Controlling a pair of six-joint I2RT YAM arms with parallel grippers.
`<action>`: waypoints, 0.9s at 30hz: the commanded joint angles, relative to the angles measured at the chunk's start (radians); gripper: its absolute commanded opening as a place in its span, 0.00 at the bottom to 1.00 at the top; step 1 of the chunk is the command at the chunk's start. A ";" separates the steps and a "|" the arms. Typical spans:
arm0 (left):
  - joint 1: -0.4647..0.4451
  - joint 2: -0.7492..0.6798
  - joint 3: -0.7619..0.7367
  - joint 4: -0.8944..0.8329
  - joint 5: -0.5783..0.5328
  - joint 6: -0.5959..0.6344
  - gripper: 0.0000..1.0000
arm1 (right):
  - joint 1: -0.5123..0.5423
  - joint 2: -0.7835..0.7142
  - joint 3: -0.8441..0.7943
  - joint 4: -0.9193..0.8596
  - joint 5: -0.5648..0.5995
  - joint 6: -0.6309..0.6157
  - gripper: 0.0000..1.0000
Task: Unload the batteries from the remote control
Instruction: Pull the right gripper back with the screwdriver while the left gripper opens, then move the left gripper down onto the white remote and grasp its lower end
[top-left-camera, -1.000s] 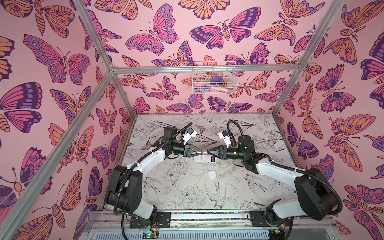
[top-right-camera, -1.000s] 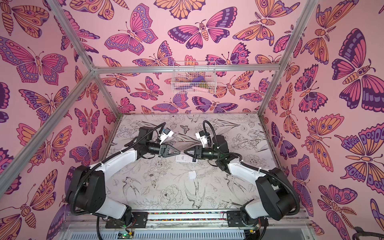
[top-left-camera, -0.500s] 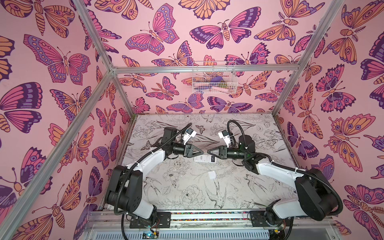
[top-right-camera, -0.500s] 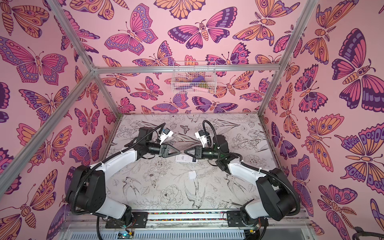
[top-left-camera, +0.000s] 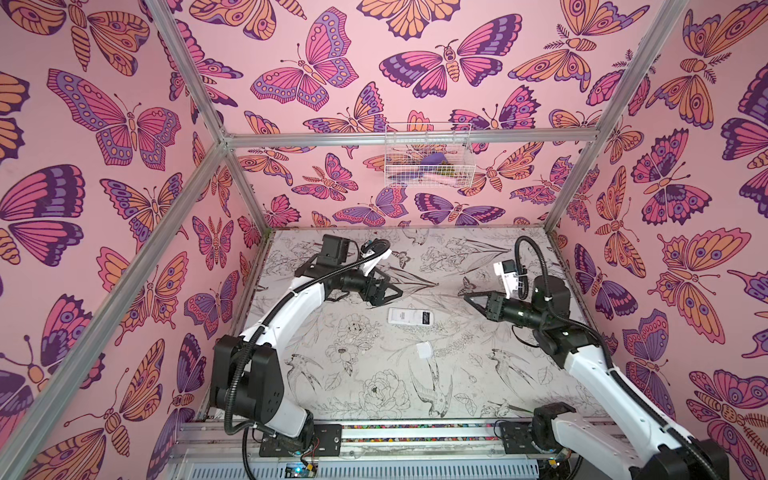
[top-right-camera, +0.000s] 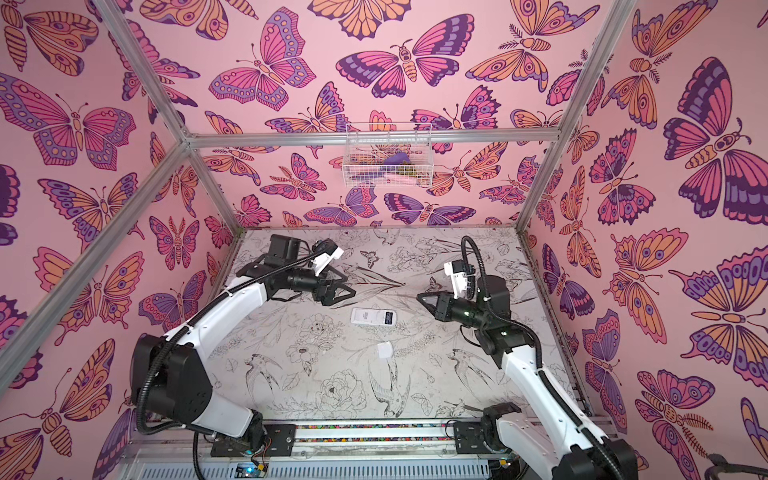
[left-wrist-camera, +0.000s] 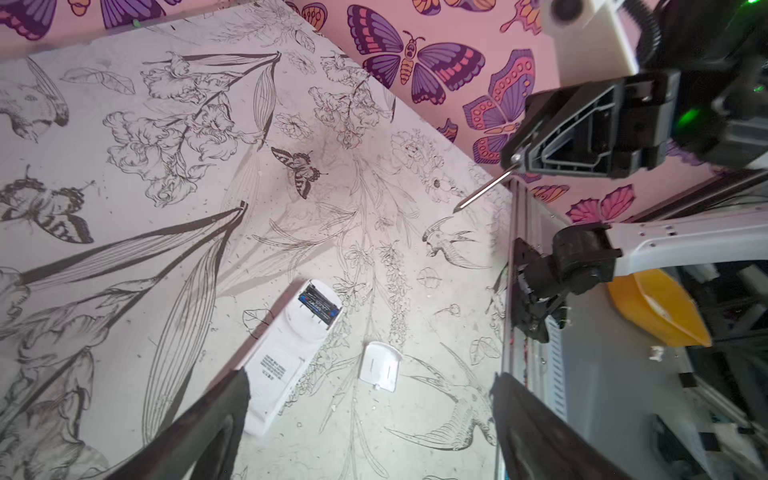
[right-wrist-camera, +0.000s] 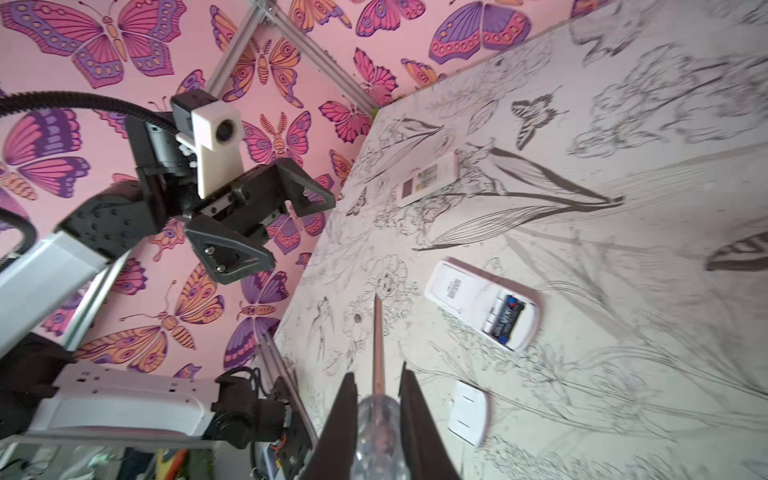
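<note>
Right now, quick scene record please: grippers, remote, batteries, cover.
left gripper: open, empty
right gripper: shut on screwdriver
remote: face down on table, cover off
batteries: black one visible inside remote; count unclear
cover plate: loose on table, near remote, not touching
second remote: face up on table, seen in right wrist view only
</note>
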 joint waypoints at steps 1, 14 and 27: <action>-0.062 0.072 0.017 -0.110 -0.185 0.333 1.00 | -0.030 -0.073 0.041 -0.223 0.134 -0.155 0.03; -0.166 0.247 -0.009 -0.131 -0.328 0.844 1.00 | -0.033 -0.164 -0.033 -0.294 0.312 -0.217 0.02; -0.231 0.389 0.067 -0.133 -0.418 0.842 1.00 | -0.033 -0.150 -0.033 -0.278 0.282 -0.209 0.02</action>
